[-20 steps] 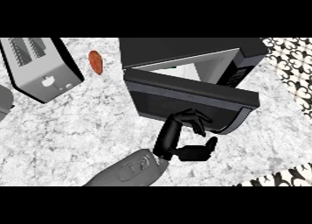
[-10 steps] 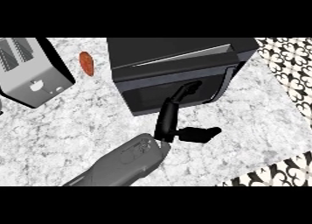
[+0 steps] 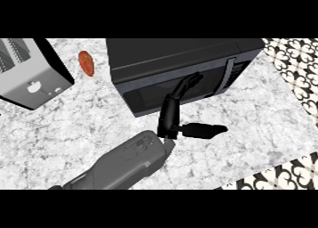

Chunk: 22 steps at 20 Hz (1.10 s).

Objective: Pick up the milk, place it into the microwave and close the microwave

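The black microwave (image 3: 181, 53) stands at the back middle of the counter. Its dark door (image 3: 144, 95) lies flat against the front, as far as I can tell. The milk is nowhere in view. My left hand (image 3: 169, 120) comes up from the lower left on a grey forearm. Its straight fingers (image 3: 184, 87) rest on the door's right half, and the thumb (image 3: 204, 130) sticks out to the right. It holds nothing. My right hand does not show.
A silver toaster (image 3: 30, 73) stands at the far left. A small red-orange oblong lump lies between it and the microwave. The counter's edge runs along the right, with patterned floor (image 3: 299, 67) beyond it.
The microwave door has swung from partly open to flat against the front. My left hand followed it, fingers straightening onto the door.
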Motion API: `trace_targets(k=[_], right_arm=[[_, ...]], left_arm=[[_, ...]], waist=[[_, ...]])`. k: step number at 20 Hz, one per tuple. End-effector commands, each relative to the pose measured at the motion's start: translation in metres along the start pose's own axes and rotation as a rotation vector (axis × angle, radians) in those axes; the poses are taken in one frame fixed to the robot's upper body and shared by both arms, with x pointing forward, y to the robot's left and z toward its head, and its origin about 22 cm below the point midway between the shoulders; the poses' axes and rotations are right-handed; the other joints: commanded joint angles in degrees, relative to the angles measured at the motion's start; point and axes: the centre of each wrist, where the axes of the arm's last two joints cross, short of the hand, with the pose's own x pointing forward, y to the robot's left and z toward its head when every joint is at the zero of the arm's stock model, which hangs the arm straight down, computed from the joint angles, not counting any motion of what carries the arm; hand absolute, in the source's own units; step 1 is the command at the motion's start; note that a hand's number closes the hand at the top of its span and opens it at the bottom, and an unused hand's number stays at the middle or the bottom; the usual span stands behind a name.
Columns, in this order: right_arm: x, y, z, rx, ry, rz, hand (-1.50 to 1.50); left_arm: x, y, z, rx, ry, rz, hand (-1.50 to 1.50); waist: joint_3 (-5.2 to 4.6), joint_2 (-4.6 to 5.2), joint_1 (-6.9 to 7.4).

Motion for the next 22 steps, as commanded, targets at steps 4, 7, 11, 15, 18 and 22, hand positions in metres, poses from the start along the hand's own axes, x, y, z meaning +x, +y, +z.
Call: trace_targets(k=[4,7,11,15,18,22], right_arm=[[0.001,-0.008,-0.015,0.009,-0.028,0.038,1.50],[-0.003,-0.010,-0.016,0.010,-0.021,0.034,1.50],[-0.005,-0.013,-0.019,-0.001,-0.016,0.037,1.50],[-0.030,0.025,-0.007,-0.061,-0.007,-0.327,-1.50],[-0.038,0.026,-0.005,-0.074,0.007,-0.384,-1.50],[-0.042,0.022,-0.008,-0.063,0.022,-0.430,-1.50]], left_arm=[[0.008,0.004,-0.021,0.069,-0.012,0.008,-1.50],[0.003,0.006,-0.021,0.078,-0.011,-0.001,-1.50],[0.003,0.006,-0.021,0.083,-0.014,0.024,-1.50],[0.006,0.002,-0.021,0.057,-0.032,0.027,-1.50],[0.007,0.003,-0.024,0.067,-0.030,0.032,-1.50],[0.005,0.004,-0.025,0.073,-0.024,0.036,-1.50]], waist=[[0.01,0.69,-0.43],[0.12,1.03,-0.42],[0.12,1.16,-1.09],[0.40,1.71,0.40],[0.43,1.81,0.23],[0.28,1.63,-0.20]])
